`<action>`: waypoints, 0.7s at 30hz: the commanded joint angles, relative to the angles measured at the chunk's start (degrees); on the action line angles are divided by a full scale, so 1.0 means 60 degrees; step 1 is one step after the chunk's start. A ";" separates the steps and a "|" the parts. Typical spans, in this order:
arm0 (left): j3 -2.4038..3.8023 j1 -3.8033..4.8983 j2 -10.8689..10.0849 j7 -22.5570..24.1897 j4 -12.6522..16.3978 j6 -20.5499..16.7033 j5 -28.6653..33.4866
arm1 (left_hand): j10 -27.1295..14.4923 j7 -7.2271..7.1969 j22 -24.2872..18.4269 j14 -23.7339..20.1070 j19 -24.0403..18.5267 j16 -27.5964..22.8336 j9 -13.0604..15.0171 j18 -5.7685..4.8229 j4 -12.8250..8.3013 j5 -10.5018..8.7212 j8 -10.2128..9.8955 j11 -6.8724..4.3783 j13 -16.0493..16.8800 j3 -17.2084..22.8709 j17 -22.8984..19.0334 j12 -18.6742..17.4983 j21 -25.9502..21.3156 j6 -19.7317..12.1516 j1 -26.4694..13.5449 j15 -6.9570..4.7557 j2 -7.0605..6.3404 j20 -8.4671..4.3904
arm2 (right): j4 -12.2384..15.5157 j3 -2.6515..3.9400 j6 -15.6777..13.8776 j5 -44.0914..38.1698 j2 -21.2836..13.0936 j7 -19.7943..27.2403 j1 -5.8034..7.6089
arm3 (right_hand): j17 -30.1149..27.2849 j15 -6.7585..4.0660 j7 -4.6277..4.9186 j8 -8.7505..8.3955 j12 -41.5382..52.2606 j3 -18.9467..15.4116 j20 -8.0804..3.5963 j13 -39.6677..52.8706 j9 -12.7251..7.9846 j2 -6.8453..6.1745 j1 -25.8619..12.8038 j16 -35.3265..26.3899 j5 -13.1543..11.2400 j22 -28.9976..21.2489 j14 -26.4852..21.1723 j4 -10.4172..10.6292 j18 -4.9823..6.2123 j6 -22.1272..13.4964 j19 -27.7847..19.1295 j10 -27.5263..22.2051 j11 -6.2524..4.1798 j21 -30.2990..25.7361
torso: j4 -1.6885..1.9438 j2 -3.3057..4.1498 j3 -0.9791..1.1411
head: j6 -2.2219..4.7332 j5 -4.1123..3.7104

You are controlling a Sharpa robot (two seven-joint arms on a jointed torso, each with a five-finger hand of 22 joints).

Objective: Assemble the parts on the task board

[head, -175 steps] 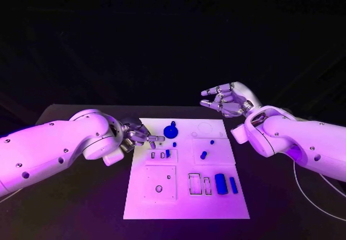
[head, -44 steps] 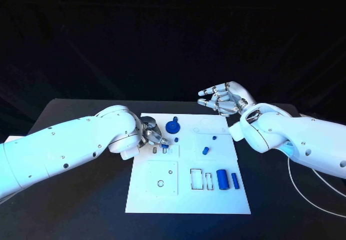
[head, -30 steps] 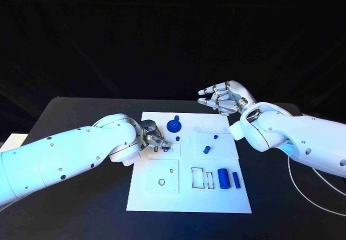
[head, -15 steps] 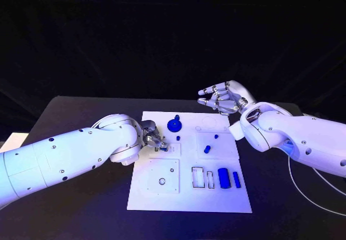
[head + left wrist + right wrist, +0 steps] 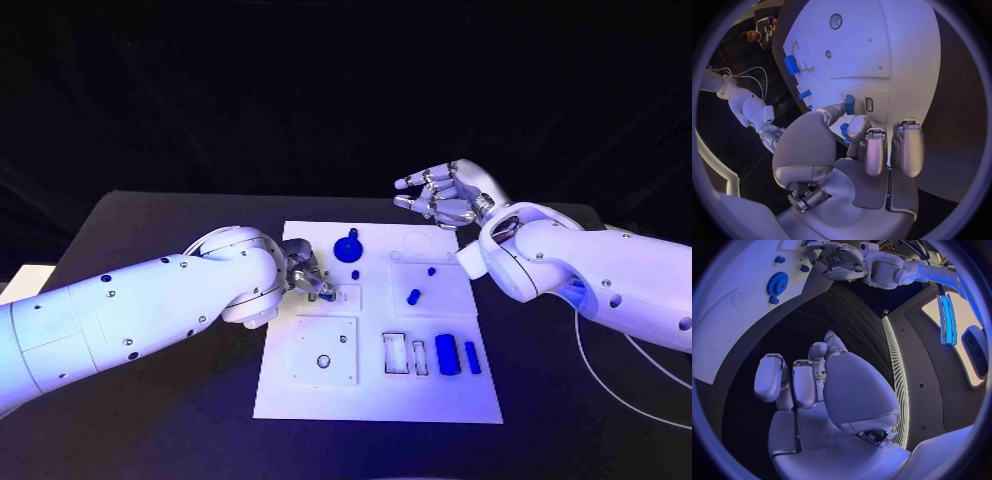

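Task board (image 5: 378, 400) unlabelled; left hand (image 5: 306, 277) pinches blue part (image 5: 849, 105).

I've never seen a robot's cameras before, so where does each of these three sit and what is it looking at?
Head view: on the head, looking down at the white board and both arms.
Left wrist view: behind the left hand, which pinches a small blue piece at the board.
Right wrist view: behind the right hand, raised off the board's far corner.
The blue gear appears in head and right wrist views.
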 commanded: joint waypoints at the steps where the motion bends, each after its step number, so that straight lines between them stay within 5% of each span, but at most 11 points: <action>1: -0.0010 -0.0042 0.0033 -0.0044 -0.0009 -0.0070 -0.0140 | 0.0062 -0.0039 0.1381 0.0993 0.0388 0.0029 -0.0005 -0.0171 -0.1564 0.0051 0.0053 0.0010 0.0008 0.1606 0.2516 0.0052 0.0037 -0.0001 0.0015 -0.0043 0.0119 -0.0014 | 0.0021 0.0000 0.0133 -0.0101 0.0007 0.0048 -0.0007 | -0.0014 -0.0038 0.0014 -0.0061 -0.0030 -0.0028 -0.0013 -0.0010 -0.0013 -0.0003 -0.0061 -0.0066 -0.0004 -0.0009 0.0294 -0.0037 0.0144 -0.0042 -0.0079 -0.0071 -0.0002 -0.0066 | 0.0006 -0.0003 -0.0005 | -0.0006 -0.0017; 21: -0.0005 -0.0075 0.0035 -0.0013 0.0112 -0.0516 -0.0162 | 0.0115 -0.0051 0.1474 0.0993 0.0439 0.0029 0.0007 -0.0193 -0.1585 0.0090 0.0068 -0.0001 0.0059 0.1618 0.2516 0.0107 0.0093 0.0031 -0.0008 -0.0048 0.0118 -0.0021 | 0.0027 0.0000 0.0170 -0.0092 0.0015 0.0050 -0.0013 | -0.0012 -0.0035 0.0016 -0.0065 -0.0039 -0.0029 -0.0012 -0.0021 -0.0014 0.0003 -0.0079 -0.0073 0.0001 -0.0019 0.0293 -0.0032 0.0145 -0.0050 -0.0084 -0.0086 0.0001 -0.0077 | 0.0007 -0.0007 -0.0003 | -0.0039 -0.0022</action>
